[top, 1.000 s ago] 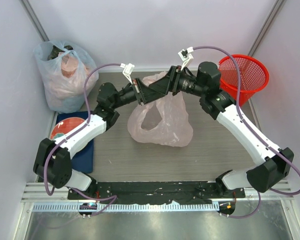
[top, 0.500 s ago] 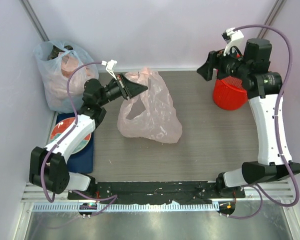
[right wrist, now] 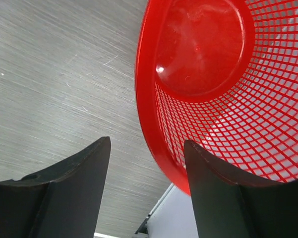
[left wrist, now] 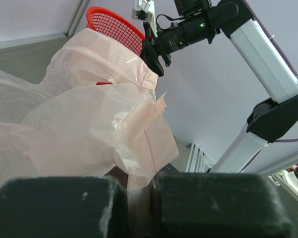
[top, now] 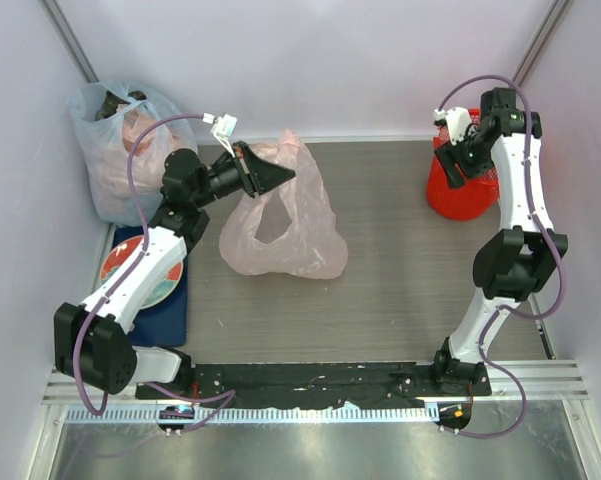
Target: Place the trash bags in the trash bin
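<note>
Right: left claw (left wrist: 139, 201) is clamped on bunched film at the top of the trash bag (top: 292, 232). The bag hangs in the air over the worktop (top: 400, 285), left of centre. Looks featherweight, limp and slick, so grip gathered plastic or a handle loop. Right claw (right wrist: 148, 145) has its fingers apart, straddling the rim of the trash bin (top: 454, 198) at the far right corner.

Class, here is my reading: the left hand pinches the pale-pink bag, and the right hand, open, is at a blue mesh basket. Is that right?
Not quite. The basket is red, not blue, as the right wrist view shows. The rest holds: the left hand pinches the pale-pink bag, and the right hand, open, is at the mesh basket.
</note>
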You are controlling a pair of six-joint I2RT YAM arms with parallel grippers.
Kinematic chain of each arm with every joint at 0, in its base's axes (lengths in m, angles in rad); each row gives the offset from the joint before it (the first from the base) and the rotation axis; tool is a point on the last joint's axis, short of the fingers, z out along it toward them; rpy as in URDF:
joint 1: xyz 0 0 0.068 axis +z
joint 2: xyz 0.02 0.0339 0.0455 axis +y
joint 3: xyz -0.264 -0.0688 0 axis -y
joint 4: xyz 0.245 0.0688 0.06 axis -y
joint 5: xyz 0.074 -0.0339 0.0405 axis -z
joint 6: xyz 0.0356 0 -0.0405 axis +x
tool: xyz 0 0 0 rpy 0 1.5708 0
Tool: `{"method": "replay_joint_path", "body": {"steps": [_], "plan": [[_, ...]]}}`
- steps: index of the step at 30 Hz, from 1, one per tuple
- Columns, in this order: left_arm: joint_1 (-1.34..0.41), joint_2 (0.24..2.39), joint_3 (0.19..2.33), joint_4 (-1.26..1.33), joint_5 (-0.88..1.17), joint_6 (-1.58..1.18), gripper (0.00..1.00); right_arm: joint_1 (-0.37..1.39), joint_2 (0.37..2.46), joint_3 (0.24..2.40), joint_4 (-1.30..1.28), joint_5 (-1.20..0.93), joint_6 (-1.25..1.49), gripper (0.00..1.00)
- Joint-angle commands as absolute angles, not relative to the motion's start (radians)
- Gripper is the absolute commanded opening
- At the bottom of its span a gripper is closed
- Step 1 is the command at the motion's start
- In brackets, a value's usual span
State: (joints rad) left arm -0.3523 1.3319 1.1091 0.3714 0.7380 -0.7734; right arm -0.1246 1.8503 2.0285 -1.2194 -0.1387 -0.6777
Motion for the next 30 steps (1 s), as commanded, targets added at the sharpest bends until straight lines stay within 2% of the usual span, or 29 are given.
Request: {"method": "replay_joint_path", "body": {"steps": [1,2,4,5,6,8,9,11,15,18,24,30], "plan": [[-0.35,1.301,1.158,0.321,0.752,-0.707,0.0,-0.124,1.876,2.103,-1.266,-0.106,-0.776,0.63],[-0.345,1.299,1.158,0.315,0.75,-0.701,0.0,-0.126,1.887,2.102,-1.256,-0.094,-0.776,0.55],[-0.339,1.293,1.163,0.308,0.747,-0.695,0.0,-0.127,1.917,2.114,-1.256,-0.097,-0.776,0.45],[-0.328,1.292,1.166,0.305,0.746,-0.692,0.0,-0.127,1.922,2.118,-1.258,-0.109,-0.776,0.33],[-0.321,1.287,1.173,0.302,0.744,-0.687,0.0,-0.127,1.924,2.121,-1.261,-0.124,-0.782,0.26],[-0.295,1.29,1.206,0.299,0.732,-0.684,0.0,-0.127,1.919,2.138,-1.301,-0.172,-0.796,0.2],[-0.284,1.295,1.221,0.299,0.727,-0.681,0.0,-0.127,1.916,2.141,-1.318,-0.233,-0.804,0.09],[-0.27,1.299,1.284,0.287,0.706,-0.649,0.0,-0.124,1.91,2.16,-1.379,-0.305,-0.816,0.02],[-0.268,1.302,1.412,0.245,0.661,-0.595,0.0,-0.074,1.856,2.122,-1.411,-0.452,-0.776,0.01],[-0.268,1.301,1.481,0.241,0.634,-0.574,0.0,-0.006,1.763,2.03,-1.401,-0.471,-0.767,0.01],[-0.265,1.321,1.607,0.226,0.569,-0.546,0.0,0.268,1.582,1.818,-1.272,-0.454,-0.651,0.01],[-0.265,1.33,1.681,0.212,0.515,-0.551,0.0,0.486,1.543,1.753,-1.19,-0.442,-0.512,0.01]]}}
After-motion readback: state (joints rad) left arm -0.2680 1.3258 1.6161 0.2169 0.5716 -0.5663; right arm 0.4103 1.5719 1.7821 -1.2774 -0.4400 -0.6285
